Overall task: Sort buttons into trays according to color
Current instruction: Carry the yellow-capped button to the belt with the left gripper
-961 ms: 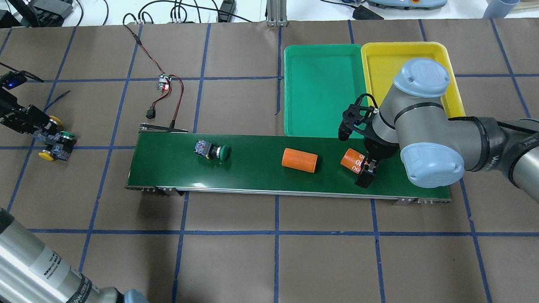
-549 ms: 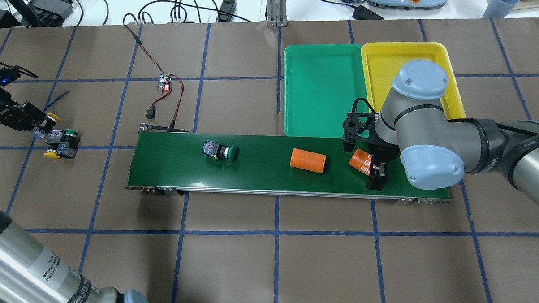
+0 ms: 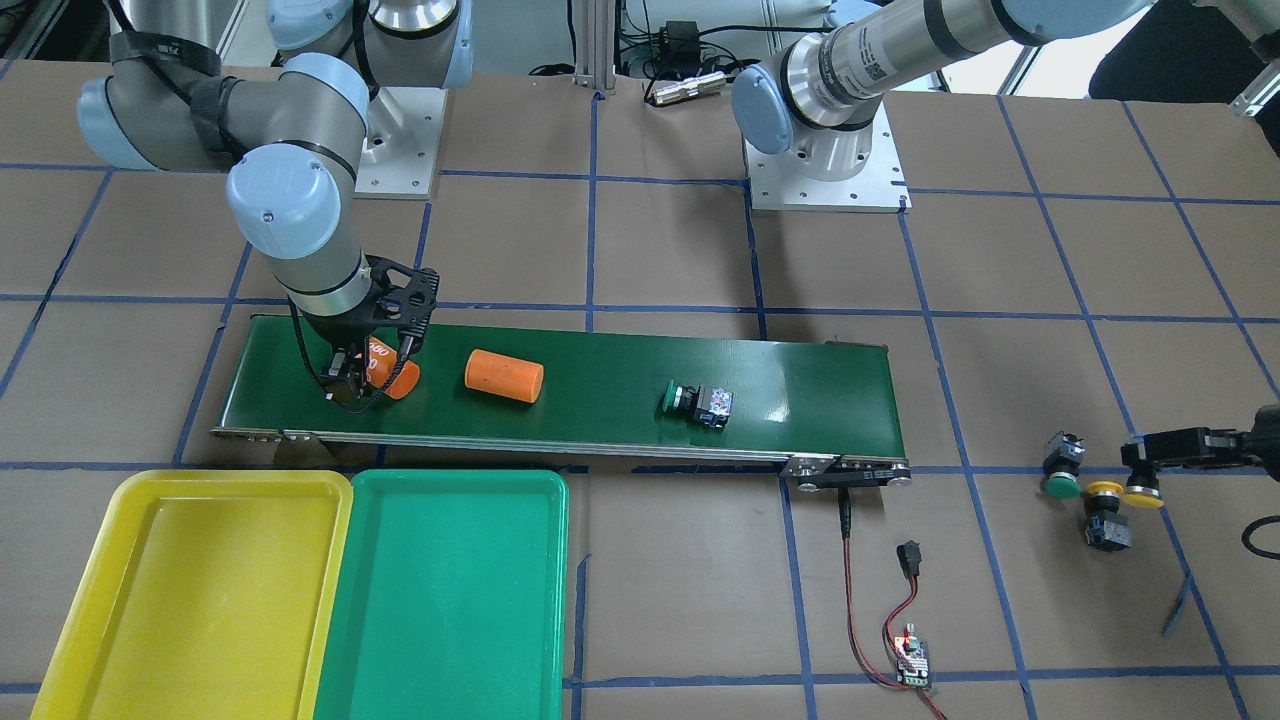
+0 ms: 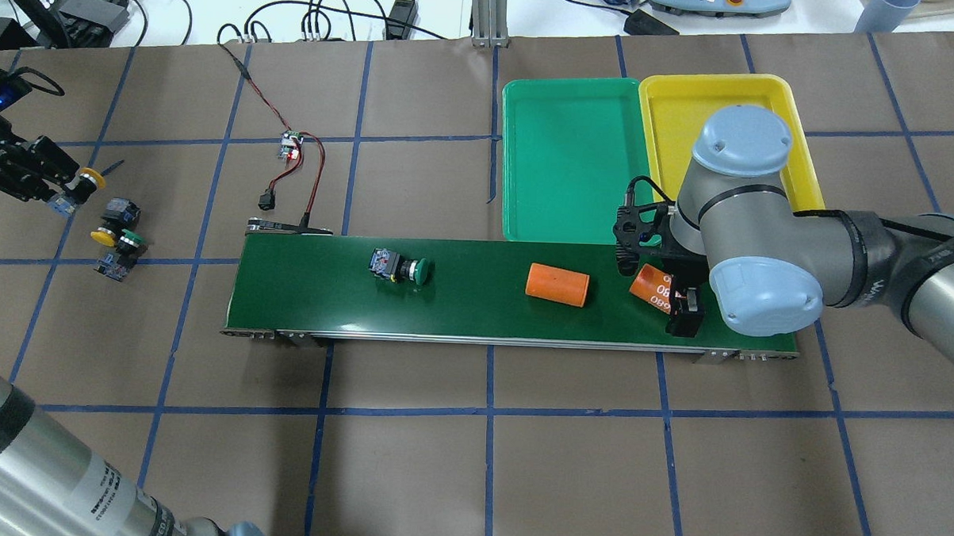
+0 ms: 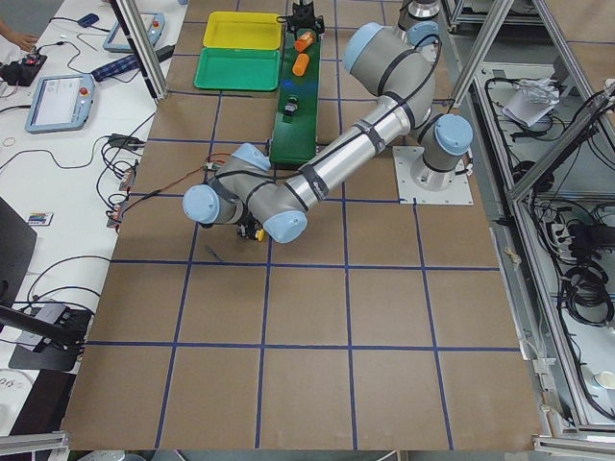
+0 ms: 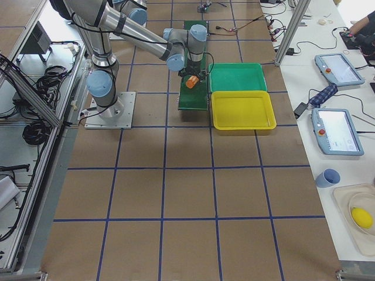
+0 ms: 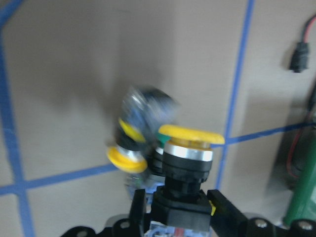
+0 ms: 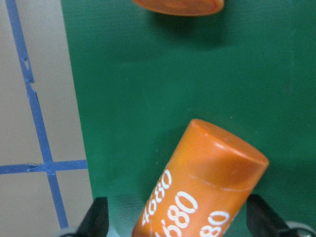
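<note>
My left gripper point(image 4: 69, 187) is shut on a yellow button point(image 4: 91, 177) and holds it above the table at the far left; the left wrist view shows its cap point(image 7: 191, 136) between the fingers. A second yellow button point(image 4: 103, 237) and a green button point(image 4: 131, 238) lie together on the table just beside it. Another green button point(image 4: 402, 267) lies on the conveyor belt point(image 4: 475, 311). My right gripper point(image 4: 655, 290) is open and straddles the orange cylinder marked 4680 point(image 8: 207, 187) at the belt's right end. The green tray point(image 4: 568, 156) and the yellow tray point(image 4: 677, 116) are empty.
A second orange cylinder point(image 4: 557, 284) lies mid-belt. A small circuit board with red and black wires point(image 4: 293, 146) sits behind the belt's left end. My right arm's wrist hangs over the yellow tray's near corner.
My left gripper has lifted a yellow button away from the other two, which shifted. The green button and both cylinders have moved right along the belt. My right gripper followed its cylinder.
</note>
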`<action>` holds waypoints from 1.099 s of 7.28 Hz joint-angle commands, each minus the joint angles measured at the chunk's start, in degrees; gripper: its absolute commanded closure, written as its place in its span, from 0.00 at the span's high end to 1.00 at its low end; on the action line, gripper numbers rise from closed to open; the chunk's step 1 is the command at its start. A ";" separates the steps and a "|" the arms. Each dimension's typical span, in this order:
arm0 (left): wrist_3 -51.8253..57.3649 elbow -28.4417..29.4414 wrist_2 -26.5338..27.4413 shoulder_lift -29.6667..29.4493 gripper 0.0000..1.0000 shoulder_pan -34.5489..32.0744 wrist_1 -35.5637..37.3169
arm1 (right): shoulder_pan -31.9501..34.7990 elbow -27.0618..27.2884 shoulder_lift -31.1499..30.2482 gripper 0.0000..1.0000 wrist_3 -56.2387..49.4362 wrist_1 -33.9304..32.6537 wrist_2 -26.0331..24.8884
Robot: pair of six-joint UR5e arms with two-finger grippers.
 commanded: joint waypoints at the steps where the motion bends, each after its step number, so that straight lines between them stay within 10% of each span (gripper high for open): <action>1: -8.11 -4.28 -0.30 4.05 0.12 -2.99 -0.80 | 0.00 -0.49 -0.25 1.00 -1.93 -0.12 0.58; 8: -31.25 -28.17 -0.31 19.17 0.11 -23.08 23.57 | 1.92 0.47 -2.10 1.00 -2.02 -4.60 3.40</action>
